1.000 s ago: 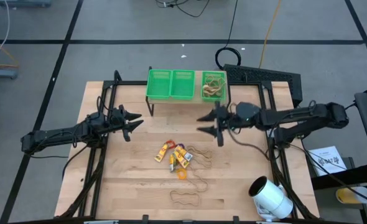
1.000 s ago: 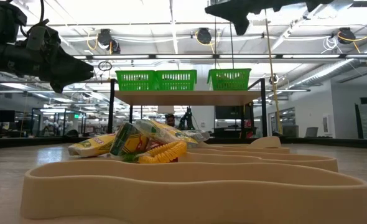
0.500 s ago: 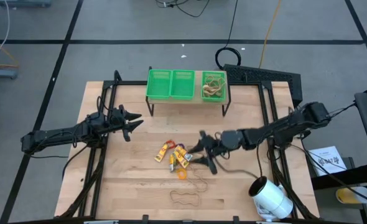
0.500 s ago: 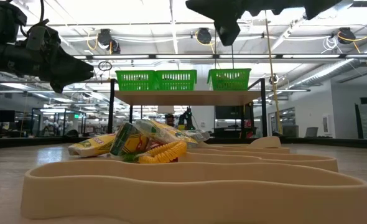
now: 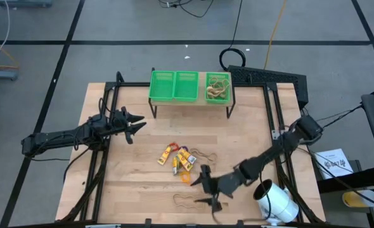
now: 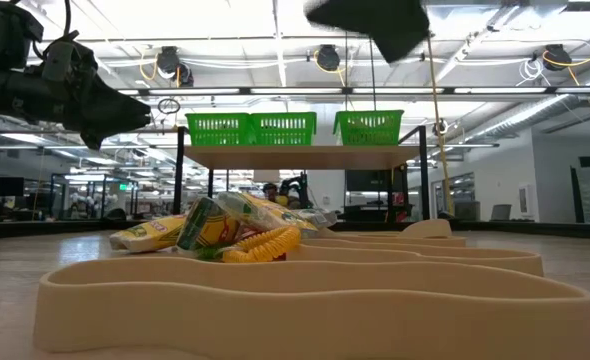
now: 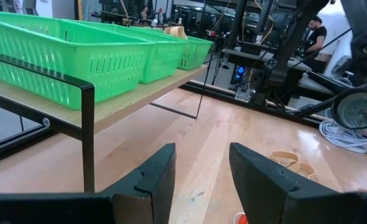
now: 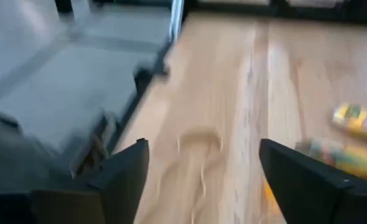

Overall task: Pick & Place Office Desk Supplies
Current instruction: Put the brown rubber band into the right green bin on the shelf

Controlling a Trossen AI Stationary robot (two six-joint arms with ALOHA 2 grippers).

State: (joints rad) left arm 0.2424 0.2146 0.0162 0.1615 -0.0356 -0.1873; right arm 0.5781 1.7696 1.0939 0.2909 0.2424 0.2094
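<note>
1. I see the right gripper (image 5: 207, 190) low over the near part of the wooden table (image 5: 136, 183). Its arm reaches in from the right side of the table.
2. Its two fingers (image 8: 124, 171) stand wide apart, and nothing is between them in the right wrist view.
3. Just beside this gripper, on the near side, a tan rubber band (image 5: 188, 201) lies flat on the wood. No fingertip touches it.
4. A second rubber band (image 5: 204, 154) lies nearer the middle of the table, beside the pile.
5. The pile of small packets (image 5: 177, 158) is at the middle of the table, yellow mostly. An orange ring (image 5: 185, 178) lies just near it, between the pile and the right gripper.
6. The left gripper (image 5: 135, 125) hangs over the left part of the table, well apart from the pile. Its fingers (image 7: 155, 177) stand partly apart with nothing between them.
7. At the far edge of the table there is a low shelf (image 5: 190, 101) with three green baskets (image 5: 174, 85) in a row. The basket on the right (image 5: 217, 87) already holds some tan rubber bands.
8. A large white cylinder (image 5: 276, 201) lies at the near right corner, close to the right arm.
9. In the low view the pile (image 6: 230, 232) is in the middle, and one rubber band (image 6: 305, 300) fills the front.
</note>
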